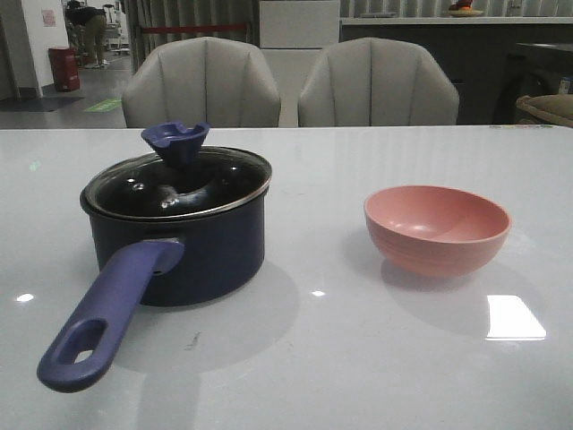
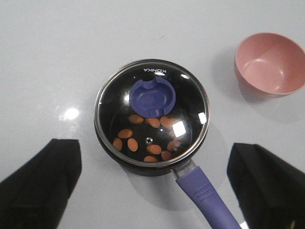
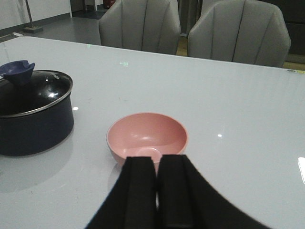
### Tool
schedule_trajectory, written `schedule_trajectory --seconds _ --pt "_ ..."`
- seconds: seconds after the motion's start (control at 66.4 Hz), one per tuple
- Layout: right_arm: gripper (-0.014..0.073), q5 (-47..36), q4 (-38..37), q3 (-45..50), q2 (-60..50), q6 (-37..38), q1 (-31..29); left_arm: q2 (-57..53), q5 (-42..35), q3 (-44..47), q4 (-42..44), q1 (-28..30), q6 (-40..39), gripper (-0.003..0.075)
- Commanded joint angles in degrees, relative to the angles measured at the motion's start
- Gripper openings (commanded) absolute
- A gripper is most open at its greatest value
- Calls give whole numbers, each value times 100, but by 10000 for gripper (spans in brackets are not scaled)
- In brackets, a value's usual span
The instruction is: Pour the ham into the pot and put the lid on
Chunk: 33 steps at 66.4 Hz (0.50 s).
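- Ham point(image 2: 145, 138): small flat orange bits lying on the black floor of the pot point(image 1: 192, 246), seen through the glass from the left wrist view. They cluster toward the handle side, under and just beside the knob.
- The pot stands upright on the white table point(image 1: 313, 367), on the robot's left side. Its long purple-blue handle point(image 1: 107, 313) points toward the robot, the oval hole at the near end.
- Lid point(image 2: 151, 112): seated on the pot, its steel rim matching the pot's rim all round. In the front view it looks slightly tilted, higher at the back. The flared purple-blue knob point(image 1: 175, 141) stands on top; the word KONKA is printed on the glass near the rim.
- Pink bowl point(image 1: 437, 228): upright on the table to the pot's right, well apart from it. No ham shows inside.
- Left gripper point(image 2: 157, 183): hovering above the pot, fingers spread wide, one to each side of the pot, touching nothing.
- Right gripper point(image 3: 157, 191): fingers pressed together with only a thin seam between them, nothing held. It hangs just on the robot's side of the bowl, above the table.
- Two grey chairs point(image 1: 291, 85) stand behind the table's far edge.
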Motion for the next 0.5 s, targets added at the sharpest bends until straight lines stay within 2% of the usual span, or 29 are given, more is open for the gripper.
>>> schedule_trajectory --seconds 0.0,0.256,0.482 --pt "167 -436 -7 -166 45 -50 15 -820 -848 535 -27 -10 16 645" --pt "167 -436 -7 -166 45 -50 15 -2906 -1949 2416 -27 -10 16 634" --pt "167 -436 -7 -166 45 -50 15 -4614 -2203 3619 -38 -10 16 611"
